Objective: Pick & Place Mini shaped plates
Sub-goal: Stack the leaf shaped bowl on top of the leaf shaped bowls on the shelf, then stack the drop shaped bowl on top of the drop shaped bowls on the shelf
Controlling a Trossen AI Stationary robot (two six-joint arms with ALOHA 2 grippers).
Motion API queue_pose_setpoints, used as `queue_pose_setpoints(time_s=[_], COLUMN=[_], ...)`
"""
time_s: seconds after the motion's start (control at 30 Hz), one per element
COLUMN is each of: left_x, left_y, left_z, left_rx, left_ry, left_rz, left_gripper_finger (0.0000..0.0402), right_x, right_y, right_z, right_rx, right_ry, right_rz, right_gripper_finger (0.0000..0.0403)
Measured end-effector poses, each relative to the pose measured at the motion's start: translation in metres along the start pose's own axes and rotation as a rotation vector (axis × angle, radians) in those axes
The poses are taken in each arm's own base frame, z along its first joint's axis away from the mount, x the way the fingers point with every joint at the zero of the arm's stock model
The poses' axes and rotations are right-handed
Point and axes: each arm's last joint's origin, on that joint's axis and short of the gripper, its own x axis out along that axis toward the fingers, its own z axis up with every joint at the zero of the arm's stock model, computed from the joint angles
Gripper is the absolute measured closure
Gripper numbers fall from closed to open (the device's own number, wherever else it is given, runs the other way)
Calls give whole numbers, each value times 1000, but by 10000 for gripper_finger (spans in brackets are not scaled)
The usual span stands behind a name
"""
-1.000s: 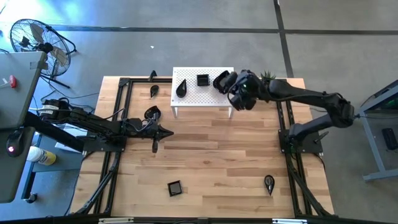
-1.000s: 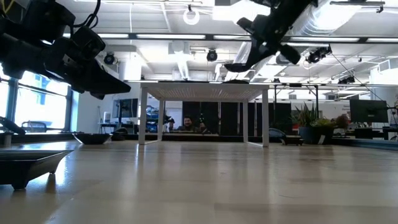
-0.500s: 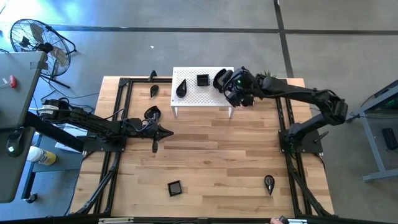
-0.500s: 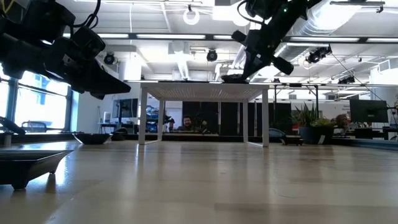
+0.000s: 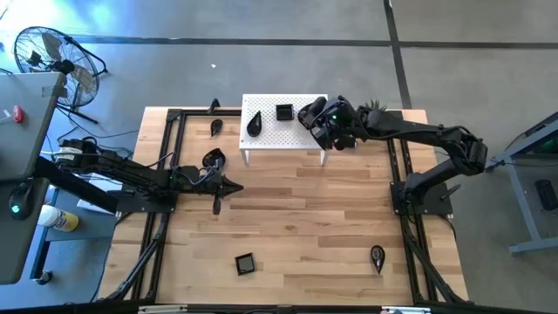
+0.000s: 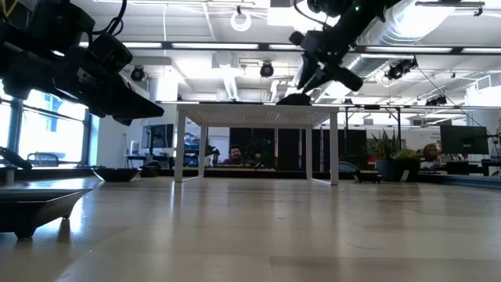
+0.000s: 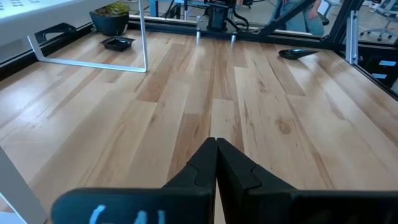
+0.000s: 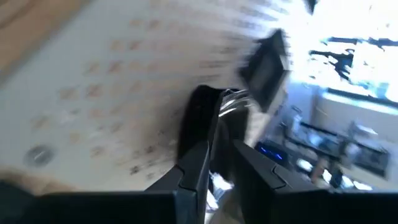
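On my overhead feed, working from the left edge across, I have the left arm stretched over the wooden table [image 5: 296, 218], its left gripper [image 5: 228, 186] hovering above the boards with both fingers pressed together and nothing between them; my left wrist feed shows the two tips meeting in a closed point [image 7: 216, 163]. Just behind that gripper a rounded black plate [image 5: 213, 158] lies on the table, and farther back, near the stand's left leg, a small leaf-shaped plate [image 5: 215, 128]. Near the front edge I see a square plate [image 5: 245, 262] on the boards. Next comes the white perforated stand [image 5: 275, 135], with a teardrop plate [image 5: 254, 124] on its left part and a small square plate [image 5: 284, 112] about its middle. At the stand's right end, the right gripper [image 5: 316, 118] is down at a dark rounded plate [image 5: 306, 112]; my right wrist feed shows that plate's rim [image 8: 200, 118] at the fingertips, with the fingers slightly spread on either side of it, though I cannot tell whether they are gripping it or are loose of it. A green potted plant [image 5: 375, 106] stands behind the right arm. Last, a teardrop plate [image 5: 377, 256] lies near the table's front right.
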Motion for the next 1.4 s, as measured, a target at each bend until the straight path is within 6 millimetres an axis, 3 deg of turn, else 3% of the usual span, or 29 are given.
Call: queue_pose_setpoints(time_s=[0.17,0.33,0.5,0.7,1.0,1.17,1.4], left_x=[0,0,0,0,-5,-14,-41], left_y=[0,0,0,3,4,6,8], left_z=[0,0,0,-4,2,25,67], left_rx=[-3,-6,-7,-37,-20,-2,-71], left_ry=[0,1,1,35,69,123,181], left_rz=[0,-2,12,103,151,275,384], left_gripper_finger=[401,401,401,401,401,401,401], right_x=[-10,-18,-16,-20,-19,-28,-42], right_y=[-3,-3,0,6,68,100,131], right_z=[5,-10,-16,11,61,85,105], right_rx=[139,356,595,759,893,1000,1052], right_ry=[46,24,-38,-200,-443,-579,-627], right_rz=[-59,-31,38,105,19,-51,-126], right_gripper_finger=[354,398,396,401,402,402,402])
